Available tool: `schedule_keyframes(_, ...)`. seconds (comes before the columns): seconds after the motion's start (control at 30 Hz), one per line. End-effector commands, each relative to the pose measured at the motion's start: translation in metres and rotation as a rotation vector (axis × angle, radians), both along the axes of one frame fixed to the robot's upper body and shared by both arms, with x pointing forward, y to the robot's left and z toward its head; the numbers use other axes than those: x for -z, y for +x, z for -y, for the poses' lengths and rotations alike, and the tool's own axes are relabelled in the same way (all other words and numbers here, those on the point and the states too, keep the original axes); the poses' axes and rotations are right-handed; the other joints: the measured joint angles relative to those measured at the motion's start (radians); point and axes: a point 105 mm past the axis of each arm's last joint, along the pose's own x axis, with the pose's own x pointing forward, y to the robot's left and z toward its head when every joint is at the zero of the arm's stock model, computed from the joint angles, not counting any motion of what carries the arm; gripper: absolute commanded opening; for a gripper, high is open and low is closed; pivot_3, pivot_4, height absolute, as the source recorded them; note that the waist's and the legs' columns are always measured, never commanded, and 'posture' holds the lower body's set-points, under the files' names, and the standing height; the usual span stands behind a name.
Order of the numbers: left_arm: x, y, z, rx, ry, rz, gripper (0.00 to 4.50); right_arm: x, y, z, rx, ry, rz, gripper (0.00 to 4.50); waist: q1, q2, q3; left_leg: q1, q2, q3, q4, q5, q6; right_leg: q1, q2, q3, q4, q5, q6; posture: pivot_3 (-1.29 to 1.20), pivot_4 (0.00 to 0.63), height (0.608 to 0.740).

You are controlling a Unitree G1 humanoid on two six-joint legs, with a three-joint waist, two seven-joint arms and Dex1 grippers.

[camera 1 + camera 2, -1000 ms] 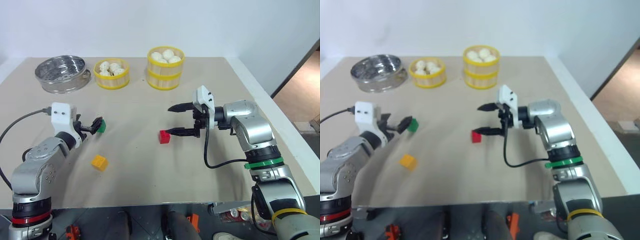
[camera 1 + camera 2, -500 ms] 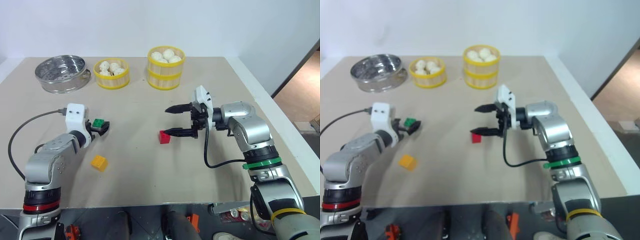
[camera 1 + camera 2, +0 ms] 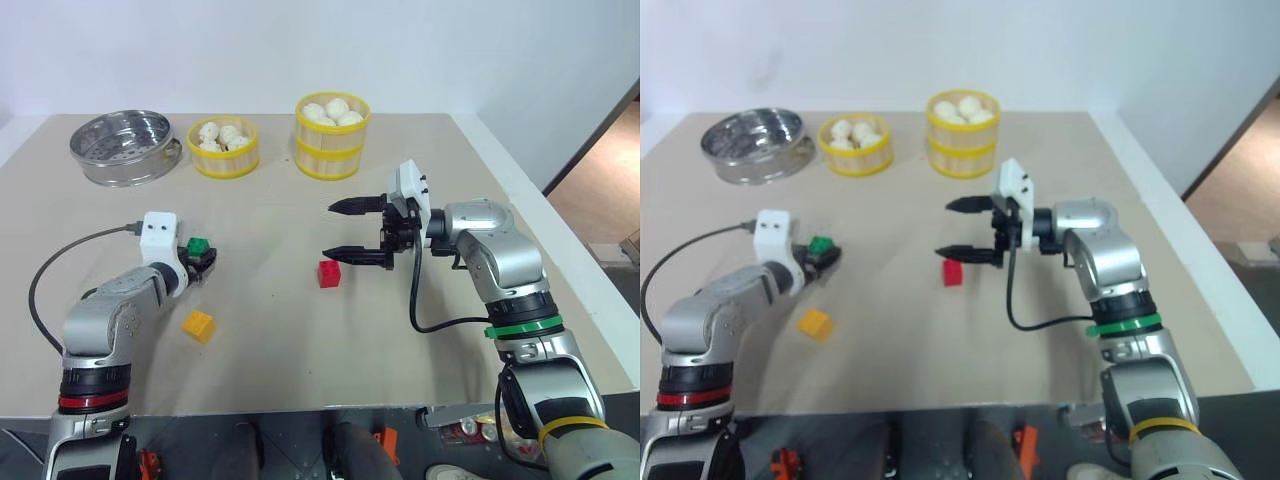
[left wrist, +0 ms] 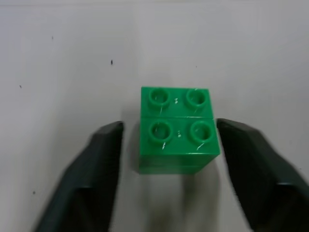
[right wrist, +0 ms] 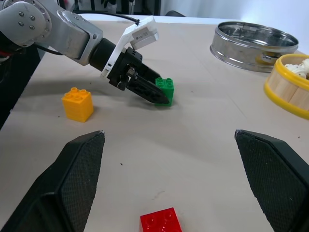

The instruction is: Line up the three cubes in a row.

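Broadly, the tan table (image 3: 300,330) spans most of the head views, and the three cubes lie scattered across its middle rather than in a row. Along the upper edge sit a steel steamer pan (image 3: 125,147) at upper left, a low yellow basket of buns (image 3: 224,147) beside it, and a taller stacked basket of buns (image 3: 331,134) near top centre; all are well clear of the work.

The right gripper (image 3: 348,229) hangs at centre right with its fingers spread wide and nothing in them, just above and to the right of the red cube (image 3: 329,273), which rests on the table at centre.

The left gripper (image 3: 200,262) is at middle left, straddling the green cube (image 3: 198,246). In the left wrist view the green cube (image 4: 177,129) sits upright between the two fingers (image 4: 99,164), with a thin gap showing on the left side only, so the jaws are narrowed around it but whether they already pinch it I cannot tell. The yellow-orange cube (image 3: 198,325) lies lower left, near that arm.

The step in hand looks like grasping the green cube. To do it well, the fingers should meet the flat side faces squarely, centred, and seat fully before any lift, since an off-centre squeeze could twist the brick or push it along the table. Then it should be carried low toward the red cube's line.
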Motion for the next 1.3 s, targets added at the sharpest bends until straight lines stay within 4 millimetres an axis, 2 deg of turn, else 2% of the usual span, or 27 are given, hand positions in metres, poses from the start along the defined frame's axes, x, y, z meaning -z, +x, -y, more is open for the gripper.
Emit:
schedule_keyframes(0.03, -0.015, 0.003, -0.003, -0.012, 0.002, 0.043, 1.55, -0.009, -0.001, 0.001, -0.001, 0.002, 0.057, 4.5, 0.0, 0.0, 0.0, 0.0, 0.0, 0.0, 0.0, 0.0, 0.0, 0.0, 0.0, 0.0, 0.0, 0.0, 0.0, 0.0, 0.15, 0.74)
schedule_keyframes(0.07, -0.015, 0.003, -0.003, -0.012, 0.004, 0.042, 1.32, -0.008, -0.001, 0.001, -0.001, 0.001, 0.058, 4.5, 0.0, 0.0, 0.0, 0.0, 0.0, 0.0, 0.0, 0.0, 0.0, 0.0, 0.0, 0.0, 0.0, 0.0, 0.0, 0.0, 0.15, 0.74)
schedule_keyframes(0.27, -0.023, 0.003, 0.0, 0.053, 0.064, 0.06, 1.34, -0.005, -0.001, 0.002, 0.003, -0.017, 0.061, 4.5, 0.0, 0.0, 0.0, 0.0, 0.0, 0.0, 0.0, 0.0, 0.0, 0.0, 0.0, 0.0, 0.0, 0.0, 0.0, 0.0, 0.15, 0.74)
schedule_keyframes(0.37, -0.048, -0.003, 0.016, 0.27, 0.151, 0.152, 1.34, -0.006, 0.0, 0.003, 0.003, -0.023, 0.064, 4.5, -0.001, 0.0, 0.0, 0.0, 0.0, 0.0, -0.001, 0.0, 0.0, -0.001, 0.0, 0.0, 0.0, 0.0, 0.0, 0.0, 0.15, 0.74)
schedule_keyframes(0.4, -0.056, -0.009, 0.026, 0.401, 0.204, 0.192, 1.34, -0.006, 0.0, 0.003, 0.004, -0.025, 0.065, 4.5, 0.0, 0.0, 0.0, 0.0, 0.0, 0.0, -0.001, 0.0, -0.001, -0.001, 0.0, 0.0, 0.0, 0.0, 0.0, 0.0, 0.15, 0.74)
schedule_keyframes(0.47, -0.061, -0.021, 0.037, 0.597, 0.302, 0.229, 1.34, -0.007, 0.001, 0.004, 0.005, -0.03, 0.068, 4.5, 0.0, 0.0, 0.0, -0.001, 0.0, 0.0, -0.002, 0.0, -0.001, -0.002, 0.0, 0.0, 0.0, 0.0, -0.001, 0.0, 0.15, 0.74)
schedule_keyframes(0.63, -0.087, -0.024, 0.044, 0.865, 0.297, 0.313, 1.34, -0.008, 0.006, 0.004, 0.007, -0.039, 0.078, 4.5, 0.001, 0.0, 0.0, -0.001, 0.0, 0.002, -0.003, 0.0, -0.001, -0.002, -0.001, 0.0, -0.002, -0.001, -0.002, 0.0, 0.15, 0.74)
schedule_keyframes(0.73, -0.08, -0.022, 0.051, 1.015, 0.341, 0.337, 1.34, -0.008, 0.009, 0.003, 0.011, -0.038, 0.084, 4.5, 0.0, 0.0, 0.0, -0.001, 0.0, 0.003, -0.003, 0.0, -0.001, -0.002, -0.001, 0.0, -0.002, -0.001, -0.002, 0.0, 0.15, 0.74)
schedule_keyframes(0.87, -0.066, -0.014, 0.059, 1.111, 0.287, 0.34, 1.34, -0.007, 0.009, 0.003, 0.015, -0.042, 0.085, 4.5, 0.001, 0.0, 0.0, -0.001, 0.0, 0.004, -0.003, 0.0, -0.001, -0.003, -0.001, 0.001, -0.002, -0.001, -0.001, 0.0, 0.15, 0.74)
schedule_keyframes(1.0, -0.042, -0.009, 0.069, 1.203, 0.349, 0.293, 1.34, -0.005, 0.009, 0.009, 0.036, -0.044, 0.083, 4.5, 0.0, 0.0, 0.0, -0.003, 0.0, 0.004, -0.003, 0.0, -0.001, -0.004, -0.001, 0.001, -0.002, -0.001, -0.001, 0.0, 0.15, 0.74)
schedule_keyframes(1.07, -0.034, -0.006, 0.075, 1.226, 0.369, 0.277, 1.34, -0.005, 0.008, 0.012, 0.046, -0.048, 0.085, 4.5, 0.001, 0.0, 0.0, -0.003, 0.0, 0.004, -0.003, 0.0, -0.001, -0.004, 0.0, 0.002, -0.002, -0.001, -0.001, 0.0, 0.15, 0.74)
schedule_keyframes(1.3, -0.025, 0.004, 0.095, 1.242, 0.337, 0.239, 1.34, -0.003, 0.005, 0.02, 0.077, -0.058, 0.084, 4.5, -0.002, 0.0, 0.0, -0.004, 0.0, 0.004, -0.002, 0.0, -0.001, -0.004, 0.0, 0.002, -0.001, -0.001, 0.001, 0.0, 0.15, 0.74)
